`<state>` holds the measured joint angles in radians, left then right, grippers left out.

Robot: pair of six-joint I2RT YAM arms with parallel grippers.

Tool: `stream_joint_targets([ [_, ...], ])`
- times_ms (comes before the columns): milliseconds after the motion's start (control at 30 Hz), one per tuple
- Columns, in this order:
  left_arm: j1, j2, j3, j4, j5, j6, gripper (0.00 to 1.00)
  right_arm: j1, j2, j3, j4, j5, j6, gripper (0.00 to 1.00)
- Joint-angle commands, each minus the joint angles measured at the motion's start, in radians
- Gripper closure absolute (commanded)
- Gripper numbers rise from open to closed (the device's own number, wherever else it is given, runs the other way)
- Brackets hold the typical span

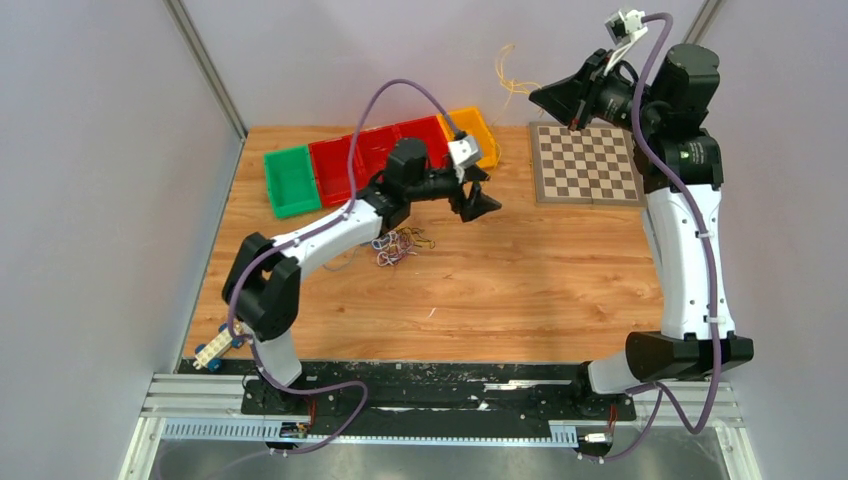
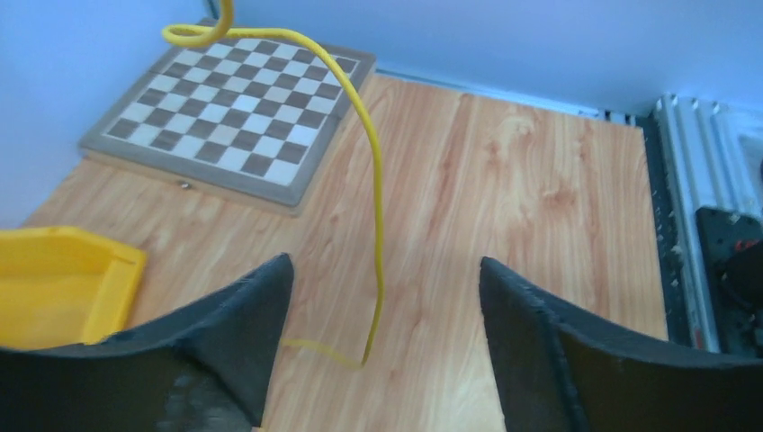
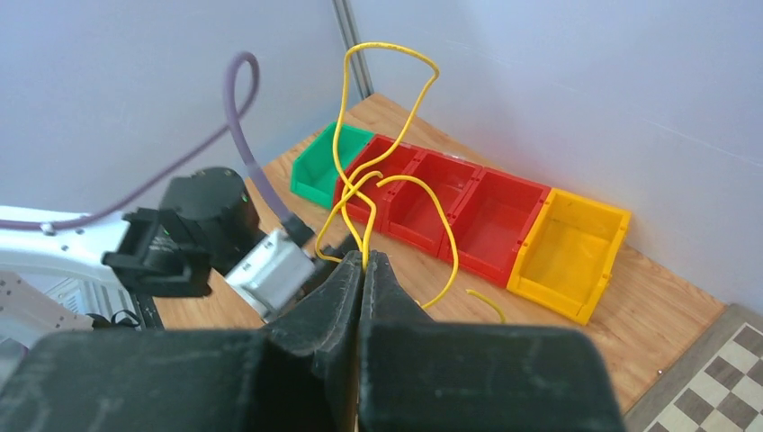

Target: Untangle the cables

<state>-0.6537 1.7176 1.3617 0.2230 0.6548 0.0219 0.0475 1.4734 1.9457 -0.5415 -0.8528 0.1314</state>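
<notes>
**Right hand holds one yellow cable up high, rest of the tangle on the bench**

Counts: two arms, one yellow cable point(image 3: 423, 193) in the air, one small tangle of cables point(image 1: 398, 245) on the bench point(image 1: 520, 290). The strands in the tangle are too thin to count; purple, yellow and dark ones show. Five bins sit in a row: one green bin point(image 1: 291, 180), three red bins point(image 3: 423, 193), and one yellow bin point(image 1: 478, 133). There is also one chessboard point(image 1: 585, 163) and one small white and blue piece point(image 1: 215, 347) at the near left edge.

Right hand point(image 3: 364, 261): jaws pressed together, pinching the yellow cable. It is raised well above the bench by the back wall, over the gap between yellow bin and chessboard. The cable loops up above the fingers and hangs down from them.

Left hand point(image 2: 387, 265): jaws spread wide, holding nothing, hovering over the bench just in front of the yellow bin. In the left wrist view the hanging yellow cable drops between its two fingers without touching either. Cannot tell whether the cable's lower end touches the bench.

The tangle lies beside the left forearm, near the red bins and apart from the lifted cable.

Room: bare wood across the middle and near right of the bench. The bins line the far edge at left and the chessboard fills the far right corner. Walls close in on the left, back and right.
</notes>
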Motion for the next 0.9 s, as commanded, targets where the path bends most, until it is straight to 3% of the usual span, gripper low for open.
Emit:
stream_joint_targets([
  [0,-0.033,0.091,0.116,0.129,-0.062,-0.052,0.29,-0.003,-0.043,-0.028,0.026,0.057,0.04,1.0],
  [33,-0.033,0.1,0.119,0.102,-0.05,-0.062,0.49,-0.005,-0.05,-0.032,0.026,0.074,0.027,1.0],
  [67,-0.033,0.093,0.084,0.088,-0.042,-0.061,0.6,-0.009,-0.057,-0.039,0.025,0.095,0.016,1.0],
  [100,-0.032,0.067,0.056,0.086,-0.034,-0.05,0.84,-0.017,-0.061,-0.042,0.025,0.111,0.007,1.0],
  [133,-0.03,0.019,-0.025,0.086,-0.032,-0.034,0.97,-0.03,-0.063,-0.043,0.026,0.119,-0.003,1.0],
  [267,0.031,-0.146,-0.258,0.004,-0.021,0.001,1.0,-0.128,-0.055,-0.019,0.025,0.141,-0.03,1.0],
  [400,0.185,-0.289,-0.398,-0.149,-0.006,0.033,1.0,-0.232,-0.02,0.021,0.026,0.154,-0.058,1.0],
  [667,0.417,-0.46,-0.487,-0.408,-0.029,0.218,1.0,-0.349,0.076,0.131,0.045,0.141,-0.064,1.0],
  [867,0.469,-0.534,-0.519,-0.462,0.007,0.26,1.0,-0.385,0.122,0.161,0.062,0.019,-0.005,1.0],
])
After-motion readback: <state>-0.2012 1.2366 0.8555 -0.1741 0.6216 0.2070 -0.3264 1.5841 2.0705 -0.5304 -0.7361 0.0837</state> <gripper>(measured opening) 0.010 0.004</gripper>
